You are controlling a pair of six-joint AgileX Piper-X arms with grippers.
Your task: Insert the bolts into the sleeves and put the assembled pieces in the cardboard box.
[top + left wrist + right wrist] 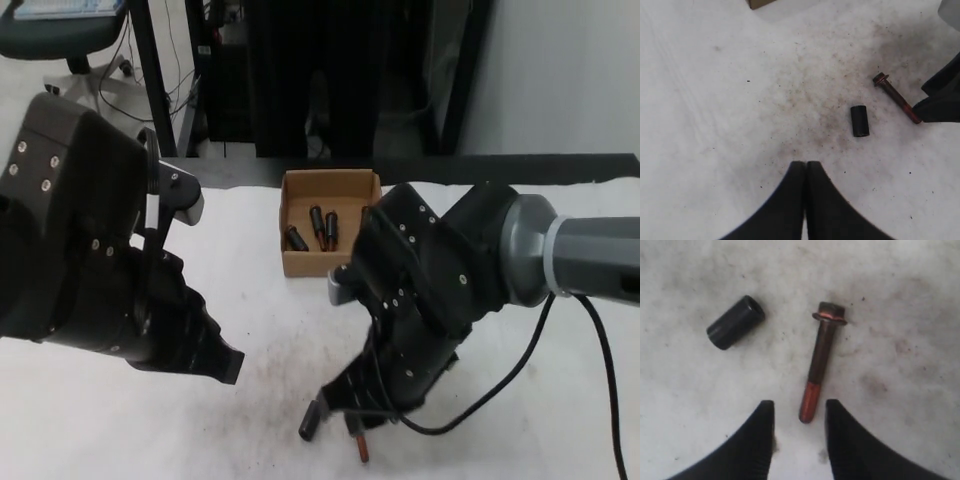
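On the white bench lie a short black sleeve (735,322) and a reddish flanged bolt (821,360), side by side and apart. My right gripper (799,415) is open just over the bolt, with the threaded tip between its fingertips and no contact visible. In the high view the sleeve (311,420) and bolt (357,440) lie at the near edge, under the right gripper (345,400). My left gripper (806,170) is shut and empty, hovering short of the sleeve (859,120) and bolt (896,97). The cardboard box (310,263) holds several dark assembled pieces (326,228).
The left arm's bulky body (80,250) fills the left side of the bench. A black cable (560,340) trails from the right arm over the surface. The right gripper's black finger (940,102) shows beside the bolt. A box corner (760,3) lies far off.
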